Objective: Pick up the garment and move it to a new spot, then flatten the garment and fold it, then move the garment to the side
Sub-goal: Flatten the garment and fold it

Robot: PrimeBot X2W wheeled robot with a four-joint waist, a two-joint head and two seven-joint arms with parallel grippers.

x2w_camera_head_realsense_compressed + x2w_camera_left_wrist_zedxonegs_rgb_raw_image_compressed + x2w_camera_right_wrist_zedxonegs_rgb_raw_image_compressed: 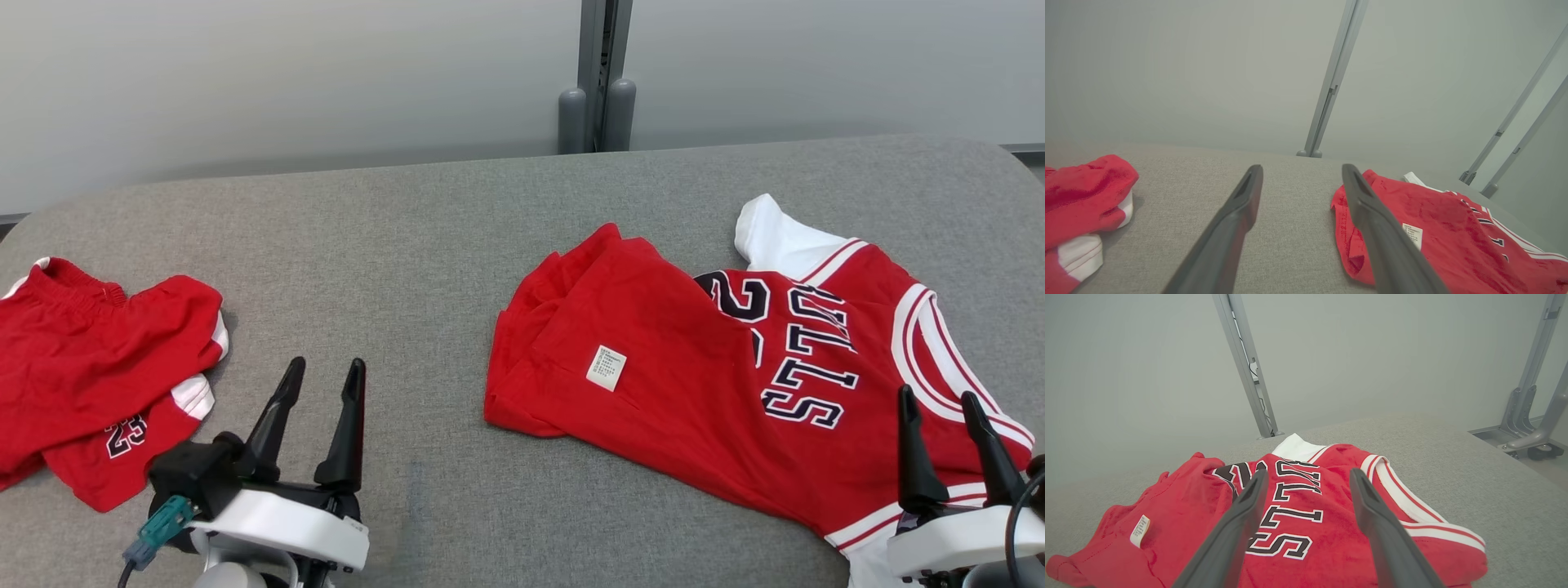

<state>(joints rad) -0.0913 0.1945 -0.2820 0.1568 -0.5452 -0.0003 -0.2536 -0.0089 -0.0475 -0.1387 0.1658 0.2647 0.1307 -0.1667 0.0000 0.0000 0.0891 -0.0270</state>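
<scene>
Red basketball jersey with white trim and dark lettering (718, 367) lies crumpled on the right half of the grey fabric worktop (408, 245). One side is flipped over, so its white care label (606, 367) faces up.

Left hand (326, 365): fingers apart, holding nothing, over bare worktop. Right hand (939, 398): fingers apart, holding nothing, above the jersey's shoulder end.

I judge this to be the first step, with the pickup not yet begun.

Next move, as I see it: bring the left hand across to the jersey's left edge, keeping the right open about where it is.

Red shorts with a white stripe (90, 367) sit bunched at far left. Both garments lie straight on the worktop, not in any bin.
</scene>
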